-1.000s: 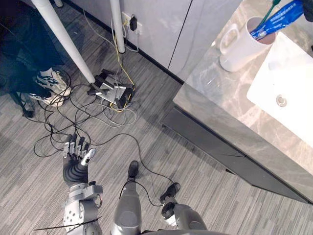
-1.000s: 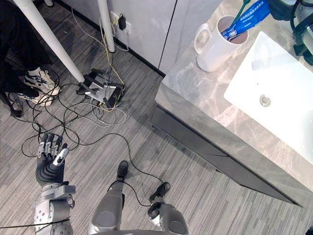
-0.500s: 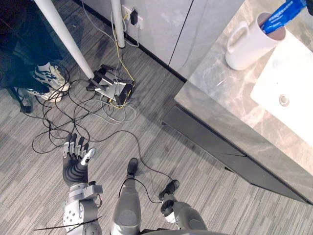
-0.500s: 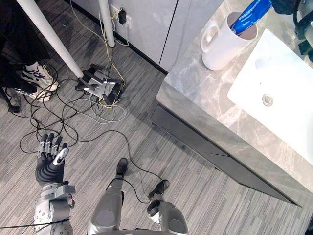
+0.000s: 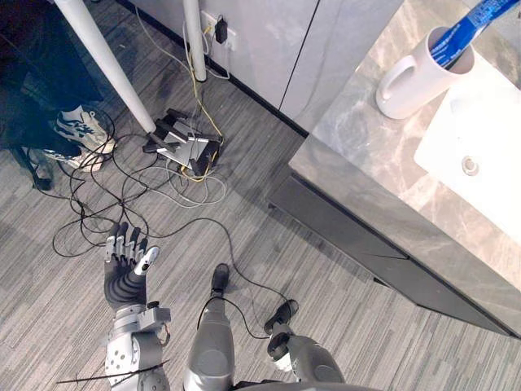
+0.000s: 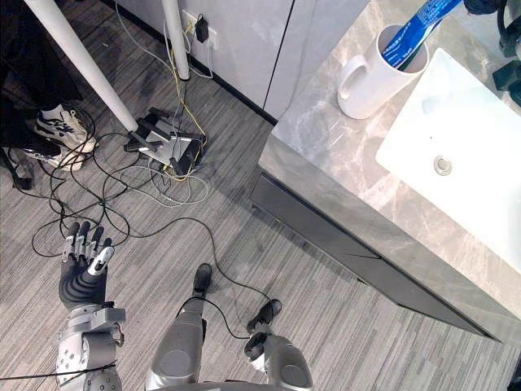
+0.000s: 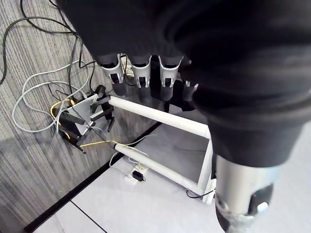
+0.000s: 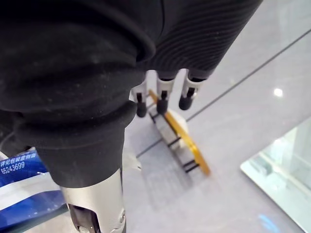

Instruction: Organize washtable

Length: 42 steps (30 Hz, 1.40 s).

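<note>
A white mug (image 6: 373, 72) stands on the grey marble countertop (image 6: 326, 138) beside the white sink basin (image 6: 472, 155). A blue toothpaste tube (image 6: 411, 31) leans in the mug, its upper end running out past the top edge. My right hand (image 6: 487, 5) shows as a dark shape in the top right corner, just beside the tube's upper end. In the right wrist view its fingers (image 8: 163, 90) are straight and hold nothing, and the blue tube (image 8: 19, 187) lies behind them by the wrist. My left hand (image 5: 126, 273) hangs open over the floor at the lower left.
Loose cables and a power adapter block (image 5: 186, 147) lie on the grey plank floor. White table legs (image 5: 106, 65) and a person's shoe (image 5: 85, 130) are at the upper left. A grey panelled wall stands beside the counter's end.
The tube now stands steeper in the mug, and my right hand has let go of it and drawn toward the top corner. The camera shifted slightly. The left hand is unchanged.
</note>
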Tool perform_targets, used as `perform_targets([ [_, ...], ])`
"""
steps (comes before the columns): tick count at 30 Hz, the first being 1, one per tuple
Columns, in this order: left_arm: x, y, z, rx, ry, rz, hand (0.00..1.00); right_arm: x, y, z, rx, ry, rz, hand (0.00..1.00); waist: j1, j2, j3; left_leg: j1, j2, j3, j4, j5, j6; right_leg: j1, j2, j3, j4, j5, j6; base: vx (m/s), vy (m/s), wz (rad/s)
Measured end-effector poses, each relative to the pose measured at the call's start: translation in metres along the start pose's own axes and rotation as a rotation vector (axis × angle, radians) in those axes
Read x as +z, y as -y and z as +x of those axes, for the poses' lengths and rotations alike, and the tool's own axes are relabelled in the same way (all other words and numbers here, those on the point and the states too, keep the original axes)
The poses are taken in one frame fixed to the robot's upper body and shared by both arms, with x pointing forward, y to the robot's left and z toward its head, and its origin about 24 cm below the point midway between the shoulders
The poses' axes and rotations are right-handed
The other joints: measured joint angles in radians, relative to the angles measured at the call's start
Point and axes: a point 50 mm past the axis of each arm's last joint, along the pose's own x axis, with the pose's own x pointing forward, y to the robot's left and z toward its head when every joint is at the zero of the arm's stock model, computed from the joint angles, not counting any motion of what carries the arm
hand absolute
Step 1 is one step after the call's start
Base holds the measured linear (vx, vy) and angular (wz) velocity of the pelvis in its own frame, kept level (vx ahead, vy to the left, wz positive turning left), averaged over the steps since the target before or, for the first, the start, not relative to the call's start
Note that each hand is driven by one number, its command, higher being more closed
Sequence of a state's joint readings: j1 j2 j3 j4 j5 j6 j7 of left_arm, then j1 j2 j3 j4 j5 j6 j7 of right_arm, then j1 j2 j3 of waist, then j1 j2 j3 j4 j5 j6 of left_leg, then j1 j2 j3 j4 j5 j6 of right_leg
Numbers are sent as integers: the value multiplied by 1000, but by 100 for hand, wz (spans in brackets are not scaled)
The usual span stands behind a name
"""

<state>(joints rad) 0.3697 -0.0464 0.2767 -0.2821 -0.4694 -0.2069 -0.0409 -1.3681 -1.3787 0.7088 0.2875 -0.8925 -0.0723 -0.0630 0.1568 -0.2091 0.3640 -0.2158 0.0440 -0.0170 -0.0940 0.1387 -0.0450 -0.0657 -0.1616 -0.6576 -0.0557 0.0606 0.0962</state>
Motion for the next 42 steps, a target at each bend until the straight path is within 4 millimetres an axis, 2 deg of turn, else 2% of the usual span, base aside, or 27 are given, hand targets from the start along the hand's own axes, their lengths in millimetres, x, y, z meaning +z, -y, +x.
perform_targets([
  [5,0,0,0,-1,0,-1,0,-3,4,1,-11,-10,-3,0,0,0,0,11,0,0,0,0,0,10,0,0,0,0,0,0,0,0],
  [9,-1,2,0,-10,-3,-5,0,-18,20,6,-68,-56,-16,0,-4,1,0,27,0,0,0,1,-1,26,0,-1,0,-2,0,4,15,1],
  [14,-3,9,0,-35,-10,-20,0,-30,29,6,-113,-103,-24,0,-5,2,-4,56,-5,-3,0,1,-1,58,-2,-5,-1,-8,4,1,22,3],
  [17,-5,10,0,-38,-15,-35,0,-34,25,7,-97,-115,-30,0,-7,6,-44,61,-8,-3,0,1,-1,63,-3,-4,-1,-9,5,-2,22,0],
  [19,-9,11,-1,-38,-34,-46,0,-39,20,5,-90,-139,-29,0,-8,21,-90,72,-9,-2,0,1,-1,75,-8,-4,-1,-9,6,34,11,2],
  [22,-15,11,-2,-38,-58,-52,0,-45,18,4,-91,-163,-22,0,-10,43,-124,96,-12,-1,0,1,-1,98,-12,-4,-1,-11,8,5,24,-1],
  [23,-18,13,-1,-41,-68,-58,0,-57,28,-2,-184,-226,70,0,-10,64,-145,103,-11,2,0,1,-1,102,-11,-1,1,-11,8,-33,33,-5],
  [25,-23,14,-1,-42,-84,-63,0,-68,39,-6,-298,-285,200,0,-11,80,-157,113,-11,6,-1,1,-1,110,-11,3,2,-11,8,-45,35,-8],
  [26,-28,12,-2,-31,-106,-62,0,-84,50,-17,-489,-376,437,0,-16,100,-188,122,-11,15,-2,0,-1,114,-11,11,3,-11,8,-42,38,-13],
  [27,-29,11,-2,-28,-112,-61,0,-88,51,-21,-545,-402,505,0,-18,103,-201,125,-11,21,-2,0,-1,114,-11,16,3,-12,8,-31,37,-18],
  [29,-32,9,-4,-19,-126,-57,0,-95,45,-35,-673,-475,728,0,-35,112,-236,133,-10,32,-3,0,-1,116,-10,28,4,-12,8,-17,25,-20],
  [30,-34,7,-4,-13,-137,-54,0,-94,35,-44,-724,-496,891,0,-43,116,-251,145,-8,46,-7,-1,-1,118,-11,42,5,-13,6,-41,25,-28],
  [32,-37,5,-5,-5,-152,-48,0,-88,15,-53,-712,-519,1024,0,-67,126,-269,156,-7,59,-8,-2,1,120,-11,56,7,-15,3,-54,25,-27],
  [34,-39,1,-6,21,-169,-42,0,-66,-19,-71,-621,-507,1225,0,-95,144,-290,174,-3,100,-8,-11,4,114,-14,91,13,-13,5,-48,34,-46],
  [35,-39,1,-6,24,-168,-40,0,-59,-27,-76,-588,-500,1265,0,-101,148,-292,179,-2,112,-8,-12,6,114,-14,101,13,-12,7,-31,22,-48],
  [37,-38,-1,-6,30,-166,-31,0,-33,-55,-104,-487,-496,1426,0,-145,163,-309,187,4,132,-9,-15,9,114,-13,120,6,-7,12,-24,5,-29],
  [38,-38,-1,-6,30,-166,-29,0,-27,-61,-112,-468,-494,1473,0,-152,166,-313,190,6,137,-9,-16,9,114,-12,126,1,-7,13,0,-11,-27],
  [40,-38,-1,-6,27,-170,-20,0,0,-79,-147,-401,-501,1681,0,-180,168,-332,196,9,157,-8,-21,7,114,-8,143,-12,-4,13,26,-15,-25],
  [41,-38,-1,-6,25,-169,-13,0,7,-83,-156,-385,-502,1733,0,-189,169,-338,196,9,158,-8,-21,7,115,-7,144,-16,0,13,48,-15,-12],
  [42,-38,-1,-5,21,-169,-1,0,23,-88,-174,-355,-507,1837,0,-203,172,-349,198,10,160,-8,-23,5,115,-6,148,-18,8,12,62,-22,-14],
])
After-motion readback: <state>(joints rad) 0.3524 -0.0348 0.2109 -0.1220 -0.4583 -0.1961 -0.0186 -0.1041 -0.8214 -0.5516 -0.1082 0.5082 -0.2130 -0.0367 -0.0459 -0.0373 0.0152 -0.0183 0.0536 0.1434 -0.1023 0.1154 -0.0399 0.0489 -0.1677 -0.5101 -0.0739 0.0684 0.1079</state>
